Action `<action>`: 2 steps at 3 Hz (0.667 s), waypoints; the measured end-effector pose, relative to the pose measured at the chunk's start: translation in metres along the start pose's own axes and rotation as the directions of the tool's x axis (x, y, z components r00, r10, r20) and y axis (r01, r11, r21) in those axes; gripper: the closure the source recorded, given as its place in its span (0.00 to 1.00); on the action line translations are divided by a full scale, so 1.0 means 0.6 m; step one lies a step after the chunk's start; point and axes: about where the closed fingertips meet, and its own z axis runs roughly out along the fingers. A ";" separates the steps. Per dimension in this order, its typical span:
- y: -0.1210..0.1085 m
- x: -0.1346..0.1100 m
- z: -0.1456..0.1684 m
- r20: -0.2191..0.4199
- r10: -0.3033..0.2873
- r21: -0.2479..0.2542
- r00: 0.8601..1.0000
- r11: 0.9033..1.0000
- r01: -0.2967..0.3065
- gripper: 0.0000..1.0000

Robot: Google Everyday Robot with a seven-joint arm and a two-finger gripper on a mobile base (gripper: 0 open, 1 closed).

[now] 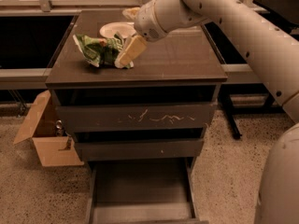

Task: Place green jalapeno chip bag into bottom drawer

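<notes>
Though the bottom drawer (140, 190) stood open below the white bowl (113, 30), the green jalapeno chip bag (99, 50) lay unlifted on the counter (182, 64) beside that bowl, the end effector (129, 52) at its edge, open and not gripping it.
</notes>
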 end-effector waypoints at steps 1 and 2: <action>0.000 0.000 0.006 -0.007 -0.002 -0.003 1.000 1.000 0.002 0.00; 0.000 0.002 0.026 -0.022 -0.012 -0.019 1.000 1.000 0.012 0.00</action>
